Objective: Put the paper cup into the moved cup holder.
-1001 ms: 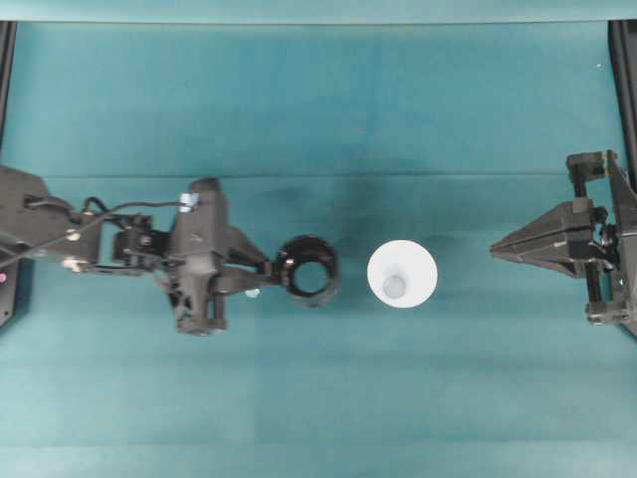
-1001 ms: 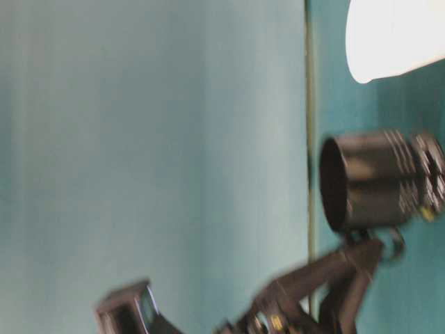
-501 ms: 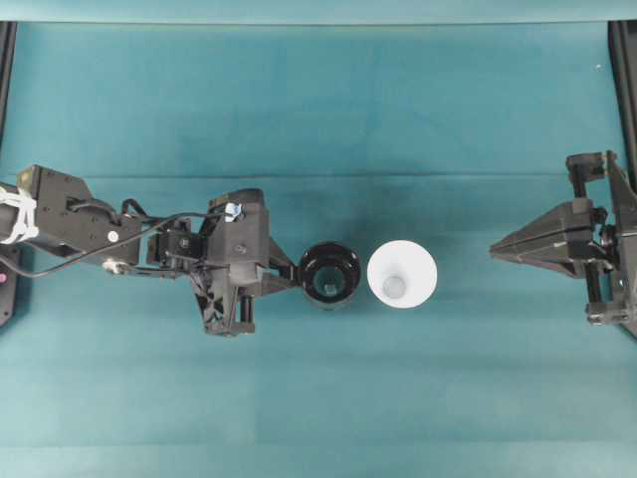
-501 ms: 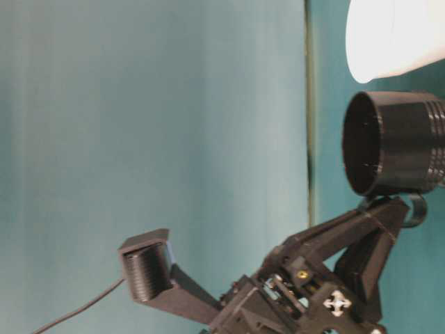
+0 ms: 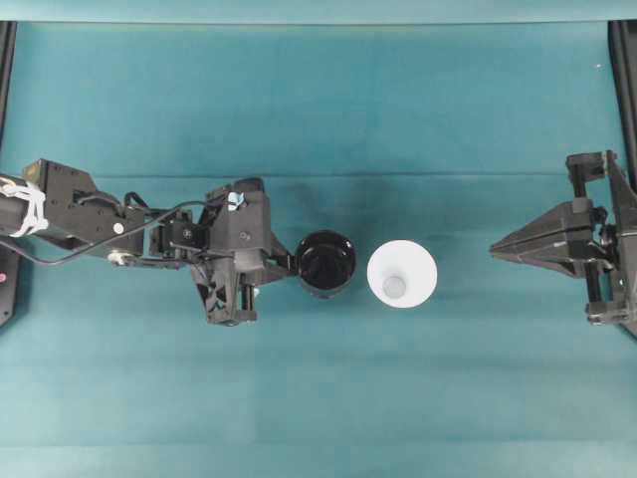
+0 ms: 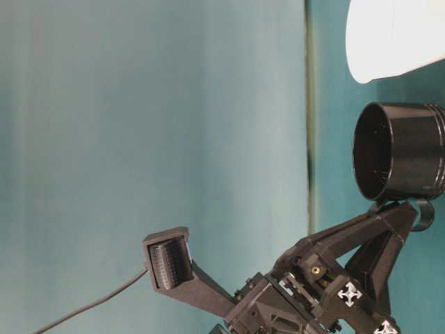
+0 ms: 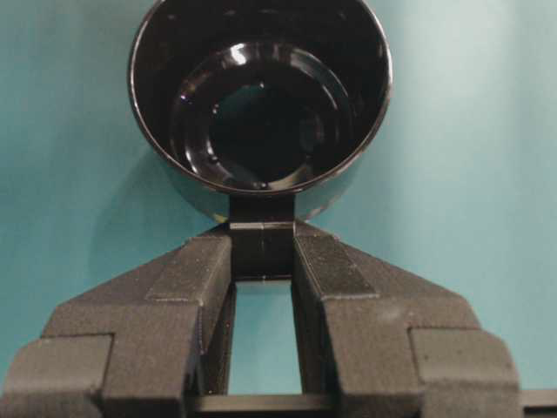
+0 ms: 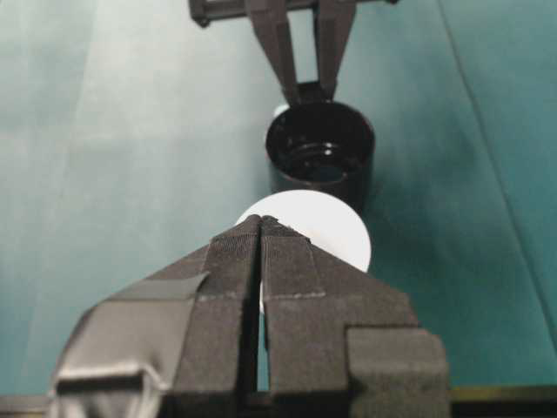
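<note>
A glossy black cup holder [image 5: 326, 263] stands upright on the teal table, just left of the white paper cup [image 5: 401, 274]. My left gripper [image 5: 290, 267] is shut on the holder's small side handle [image 7: 261, 248]; both fingers [image 7: 196, 266] clamp it. The holder's empty inside shows in the left wrist view [image 7: 259, 96]. At table level the cup holder [image 6: 400, 151] sits below the paper cup [image 6: 393, 35]. My right gripper [image 5: 495, 249] rests shut at the right side, well apart from the paper cup [image 8: 335, 222] and the cup holder [image 8: 320, 157] beyond it.
Black frame rails [image 5: 623, 80] run along the left and right table edges. A teal cloth [image 5: 318, 110] covers the whole table, with bare cloth in front of and behind the two cups.
My left gripper carried the cup holder rightward toward the paper cup, and lowered the holder, still about upright. The right arm stayed still.
</note>
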Controlling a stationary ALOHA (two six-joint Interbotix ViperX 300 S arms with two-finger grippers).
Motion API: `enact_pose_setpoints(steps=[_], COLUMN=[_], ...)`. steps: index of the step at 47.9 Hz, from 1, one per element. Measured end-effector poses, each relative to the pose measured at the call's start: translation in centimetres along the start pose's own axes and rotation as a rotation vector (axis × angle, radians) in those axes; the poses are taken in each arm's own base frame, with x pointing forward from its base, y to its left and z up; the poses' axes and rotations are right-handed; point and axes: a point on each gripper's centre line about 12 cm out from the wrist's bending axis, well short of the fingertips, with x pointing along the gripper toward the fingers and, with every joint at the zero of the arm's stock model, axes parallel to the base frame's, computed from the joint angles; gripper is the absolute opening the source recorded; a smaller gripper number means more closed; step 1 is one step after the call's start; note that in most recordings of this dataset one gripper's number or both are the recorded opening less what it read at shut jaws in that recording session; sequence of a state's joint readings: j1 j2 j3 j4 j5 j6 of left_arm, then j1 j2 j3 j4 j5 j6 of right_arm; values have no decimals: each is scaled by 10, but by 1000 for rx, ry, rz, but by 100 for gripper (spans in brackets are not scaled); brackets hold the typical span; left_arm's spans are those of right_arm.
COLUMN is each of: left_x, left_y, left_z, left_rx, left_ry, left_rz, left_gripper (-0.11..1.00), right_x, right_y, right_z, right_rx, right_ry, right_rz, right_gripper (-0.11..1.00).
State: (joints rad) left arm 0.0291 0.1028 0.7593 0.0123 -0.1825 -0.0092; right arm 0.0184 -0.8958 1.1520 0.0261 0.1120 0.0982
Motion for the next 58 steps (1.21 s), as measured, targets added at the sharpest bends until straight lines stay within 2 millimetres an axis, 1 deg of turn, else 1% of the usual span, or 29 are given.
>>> enact_pose_setpoints(steps=[20, 27, 29, 31, 37, 38, 43, 46, 49, 58], left_x=[4, 5, 5, 5, 7, 7, 7, 7, 7, 4], left_y=[-10, -10, -10, -10, -12, -12, -12, -12, -12, -12], left_z=[-3, -4, -4, -4, -7, -7, -7, -6, -6, -6], left_rx=[19, 19, 17, 13, 15, 17, 14, 14, 14, 14], left_ry=[1, 1, 2, 2, 12, 12, 12, 11, 11, 12], left_rz=[-21, -22, -22, -22, -24, -25, -25, -25, -25, -25], left_gripper=[19, 20, 23, 29, 49, 55, 74, 81, 85, 83], right_x=[0, 0, 0, 0, 0, 0, 0, 0, 0, 0], right_y=[0, 0, 0, 0, 0, 0, 0, 0, 0, 0], right_z=[0, 0, 0, 0, 0, 0, 0, 0, 0, -1], right_rx=[0, 0, 0, 0, 0, 2, 0, 0, 2, 2], right_ry=[2, 0, 0, -2, 0, -2, 0, 0, 0, 9], right_rz=[0, 0, 0, 0, 0, 0, 0, 0, 0, -1], right_gripper=[3, 3, 3, 3, 3, 3, 3, 2, 2, 2])
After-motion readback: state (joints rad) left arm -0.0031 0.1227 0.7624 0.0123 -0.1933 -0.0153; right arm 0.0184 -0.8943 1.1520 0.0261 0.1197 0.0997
